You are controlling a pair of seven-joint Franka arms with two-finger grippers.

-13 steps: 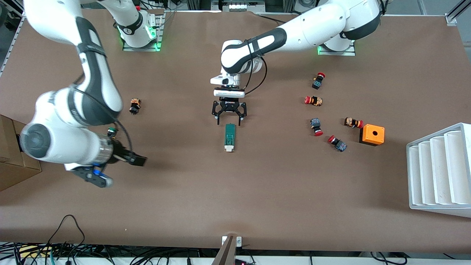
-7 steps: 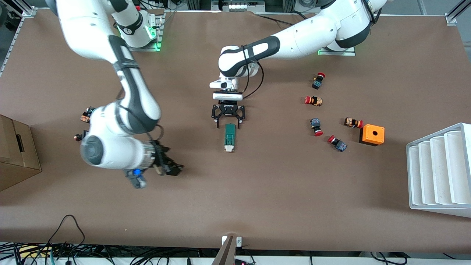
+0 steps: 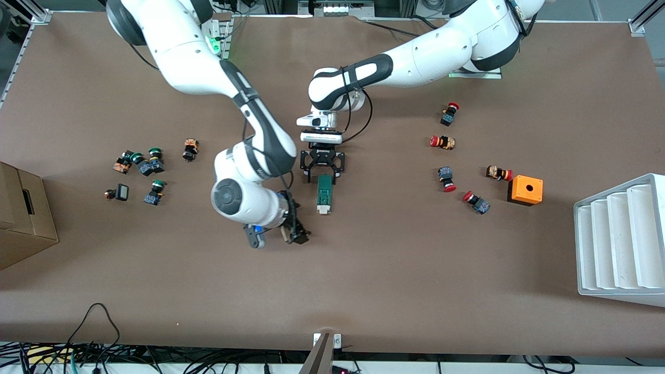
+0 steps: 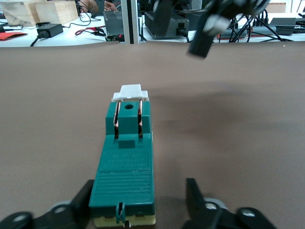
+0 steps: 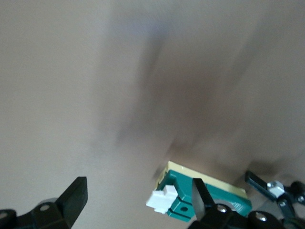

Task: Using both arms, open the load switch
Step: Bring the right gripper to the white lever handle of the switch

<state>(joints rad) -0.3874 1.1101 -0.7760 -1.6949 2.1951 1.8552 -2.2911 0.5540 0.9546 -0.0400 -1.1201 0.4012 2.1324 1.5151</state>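
the load switch [image 3: 324, 194] lies flat near mid-table, white end piece toward the front camera. the left gripper [image 3: 322, 177] is down at its dark-green end, fingers [image 4: 78, 202] apart on either side of the body, one beside the casing and the other clear of it. the right gripper [image 3: 297, 232] hangs over bare table just beside the white end, toward the right arm's end, fingers [image 5: 71, 198] spread wide and holding nothing.

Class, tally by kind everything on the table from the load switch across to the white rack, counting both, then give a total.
load switch: 1
red-capped push buttons: 5
orange cube: 1
white rack: 1
Total: 8
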